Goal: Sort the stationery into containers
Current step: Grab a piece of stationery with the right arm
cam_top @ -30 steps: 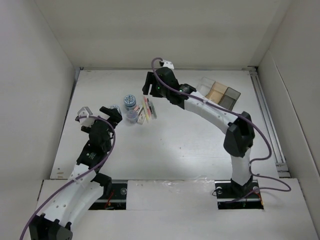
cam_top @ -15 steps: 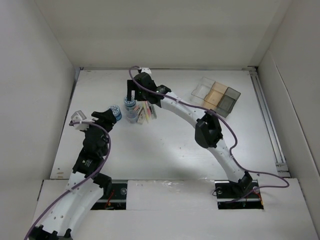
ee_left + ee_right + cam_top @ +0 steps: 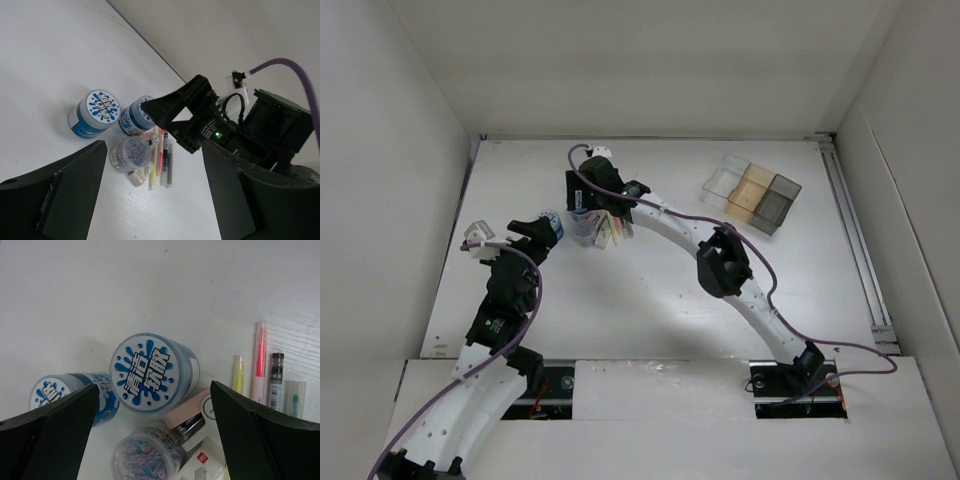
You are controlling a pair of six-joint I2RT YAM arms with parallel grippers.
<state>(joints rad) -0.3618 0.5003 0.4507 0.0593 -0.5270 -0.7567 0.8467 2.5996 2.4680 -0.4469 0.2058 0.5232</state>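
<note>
In the overhead view the stationery lies in a tight cluster at the upper left-centre of the white desk (image 3: 650, 290). The tray (image 3: 753, 188), with its pale, tan and dark smoky compartments, sits well apart at the upper right. The right arm stretches diagonally from its base at the lower right across to the cluster. The right pincer (image 3: 582, 197) hangs directly above the cluster, released, its jaws spread wide and touching nothing. Its wrist view looks straight down on the centre tub (image 3: 150, 371), squat and round with a blue splash-patterned lid, framed midway between the two dark fingers (image 3: 47, 435). The second tub (image 3: 60, 392), of the same kind, stands just beside it at the left of the frame, partly hidden behind a finger. Below the centre tub in that frame are the clip tub (image 3: 145, 452), clear and full of coloured clips, and a pale pink stapler (image 3: 192, 421) just beside it. To the right lie a yellow stick (image 3: 239, 374), a pink stick (image 3: 259, 362) and a grey stick (image 3: 275, 380), side by side and roughly parallel. The left pincer (image 3: 536, 232) sits at the left of the cluster, near the second tub, also released and grasping nothing. Its wrist view shows both blue-lidded tubs, the clip tub and the sticks through the gap between its fingers, with the right pincer's black body overlapping the top of the centre tub.
</note>
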